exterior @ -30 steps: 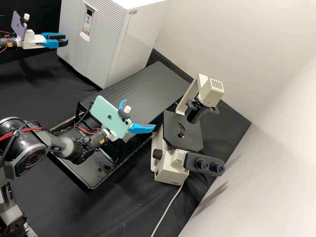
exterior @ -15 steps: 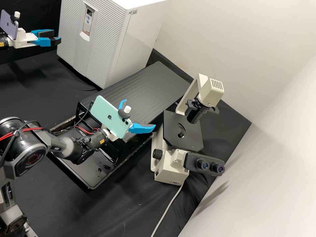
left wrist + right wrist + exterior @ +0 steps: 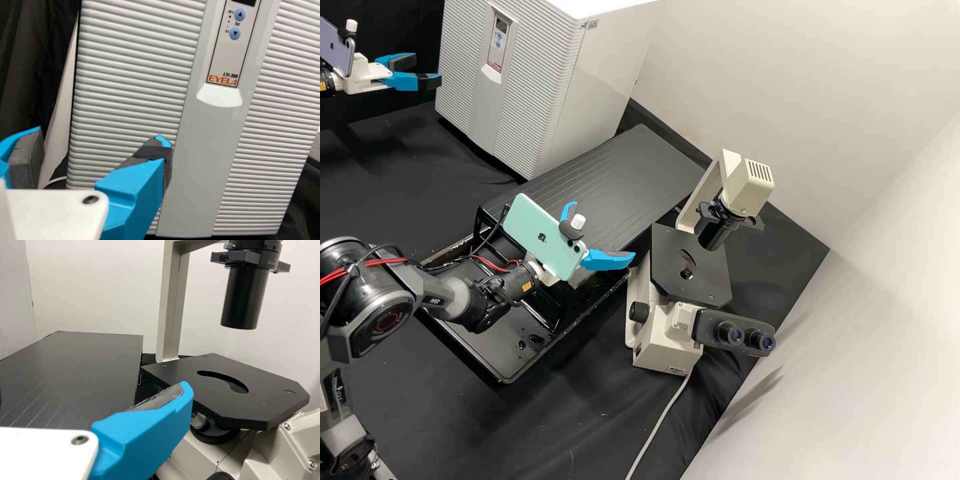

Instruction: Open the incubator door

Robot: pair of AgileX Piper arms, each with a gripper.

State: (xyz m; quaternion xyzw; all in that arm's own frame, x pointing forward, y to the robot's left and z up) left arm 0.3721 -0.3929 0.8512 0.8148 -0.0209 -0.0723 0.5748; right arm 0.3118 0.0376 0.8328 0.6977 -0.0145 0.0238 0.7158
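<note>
The grey-white incubator (image 3: 550, 73) stands at the back left of the high view, its ribbed door (image 3: 130, 65) closed, with a pale curved recess (image 3: 219, 95) below the control panel. Just left of its front, my left gripper (image 3: 421, 71) hangs in the air. Seen from its own wrist, the left gripper (image 3: 97, 157) is open in front of the door, holding nothing. My right gripper (image 3: 601, 232) stands wide open between the black platform and the microscope. In the right wrist view, one blue finger of the right gripper (image 3: 145, 435) shows near the microscope stage.
A long black ridged platform (image 3: 607, 173) runs from the incubator towards the microscope (image 3: 677, 337). Beneath the right arm lies a black tray (image 3: 500, 381) with wet spots. A pale cable (image 3: 659, 423) leads off the microscope's base. White walls rise behind and at the right.
In the high view my left gripper has moved left, away from the incubator front, and slightly up, its fingers spreading wider. The right arm has kept still.
</note>
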